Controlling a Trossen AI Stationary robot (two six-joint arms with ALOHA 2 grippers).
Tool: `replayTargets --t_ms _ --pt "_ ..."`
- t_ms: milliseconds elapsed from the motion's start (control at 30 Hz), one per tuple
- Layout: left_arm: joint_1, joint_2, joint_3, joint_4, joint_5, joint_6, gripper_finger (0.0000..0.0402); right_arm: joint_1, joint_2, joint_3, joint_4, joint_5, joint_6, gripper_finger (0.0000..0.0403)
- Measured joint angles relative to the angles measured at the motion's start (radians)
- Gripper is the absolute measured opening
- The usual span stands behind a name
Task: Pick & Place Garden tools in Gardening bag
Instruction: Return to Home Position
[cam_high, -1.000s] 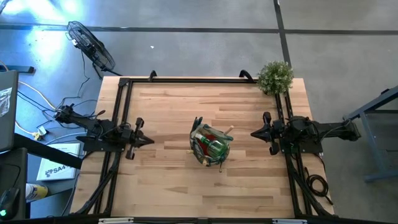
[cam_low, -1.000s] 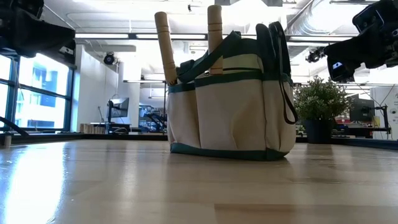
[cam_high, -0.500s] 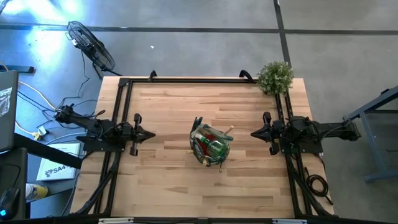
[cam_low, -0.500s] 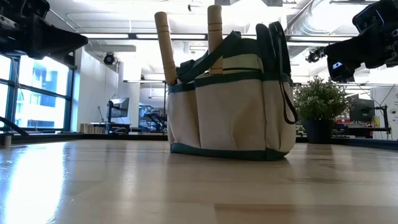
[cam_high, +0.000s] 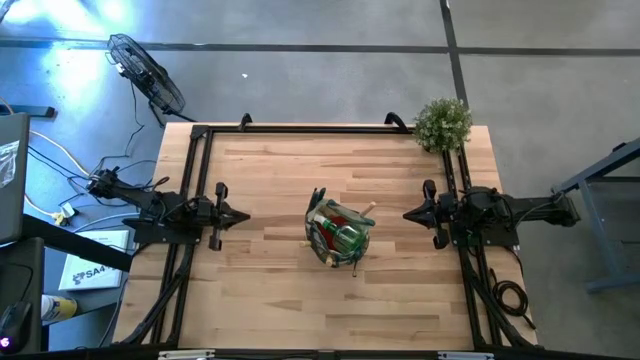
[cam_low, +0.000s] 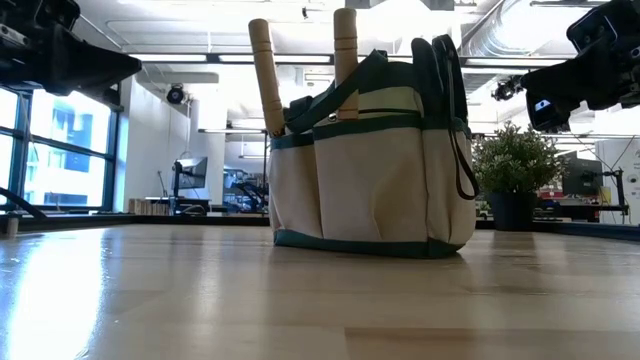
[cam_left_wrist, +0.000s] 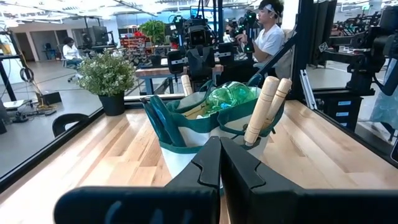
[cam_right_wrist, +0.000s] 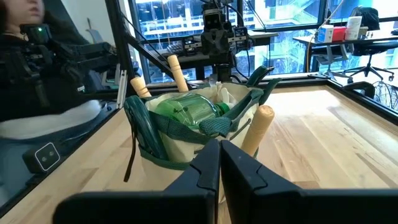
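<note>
From above, the Gardening bag (cam_high: 338, 232) stands in the middle of the table (cam_high: 280, 290), between the left gripper (cam_high: 241, 216) and the right gripper (cam_high: 408, 213); each arm is tucked at its own side edge and points level at the bag from well apart. At table height the bag sits upright with two wooden trowel handles (cam_low: 265, 75) sticking out, both arms up off the tabletop. In the wrist views the left fingers (cam_left_wrist: 208, 167) and the right fingers (cam_right_wrist: 208, 165) are pressed together on nothing, facing the bag, which holds a green spray bottle (cam_left_wrist: 233, 96).

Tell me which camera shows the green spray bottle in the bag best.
The right wrist view: the spray bottle sits in the open top of the bag, close and almost whole. The left wrist view shows less of it, beside two wooden handles. The high view gives a small green patch; the low view hides it.
</note>
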Motion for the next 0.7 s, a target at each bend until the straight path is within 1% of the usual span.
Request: replayTargets --t_ms 100,167,333,700 --pt "0.002 0.0 0.0 -0.001 0.0 0.0 0.0 0.0 0.0 0.0 0.001 0.0 0.0 0.0005" --pt "0.028 0.0 0.0 -0.001 0.012 0.0 0.0 0.0 0.0 0.0 0.001 0.0 0.0 0.0005" --pt "0.162 0.0 0.002 -0.006 0.072 -0.002 0.0 0.0 0.0 0.0 0.001 0.0 0.0 0.0005" --pt "0.449 0.0 0.003 -0.011 0.075 -0.001 0.0 0.0 0.0 0.0 0.001 0.0 0.0 0.0005"
